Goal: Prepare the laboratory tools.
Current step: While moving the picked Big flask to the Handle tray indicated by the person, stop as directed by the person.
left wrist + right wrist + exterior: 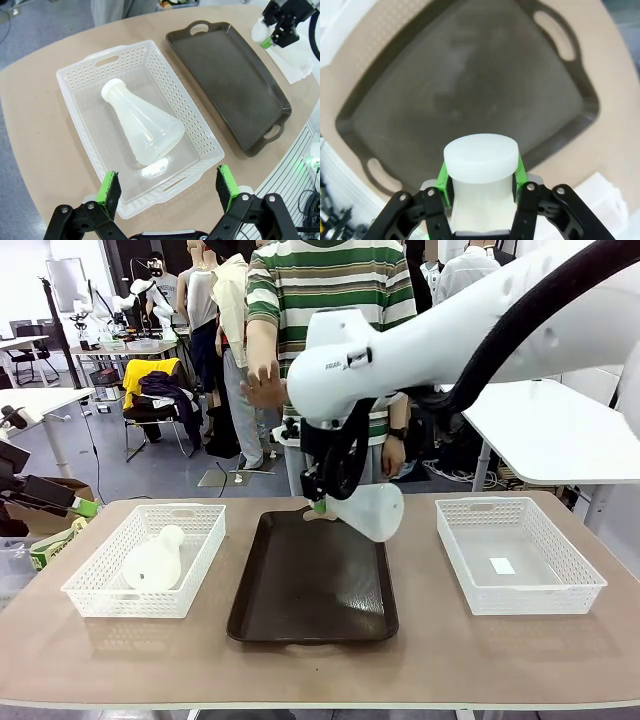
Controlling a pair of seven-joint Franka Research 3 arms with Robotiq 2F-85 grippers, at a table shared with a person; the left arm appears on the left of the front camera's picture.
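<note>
One flask point(374, 511) clamped in right tool point(319, 503) above tray point(310, 590); left tool point(169, 186) gapes left of basket point(172, 87).

On the worktop point(420, 670) a tray point(300, 590) lies in the middle, between a left basket point(100, 592) and a right basket point(590, 585). One flask point(155, 560) lies in the left basket; a second flask point(375, 512) is above the tray's far end.

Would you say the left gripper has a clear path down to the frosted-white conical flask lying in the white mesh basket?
Probably yes: the open left gripper hangs off to the left of the flask, with nothing over its basket.
</note>
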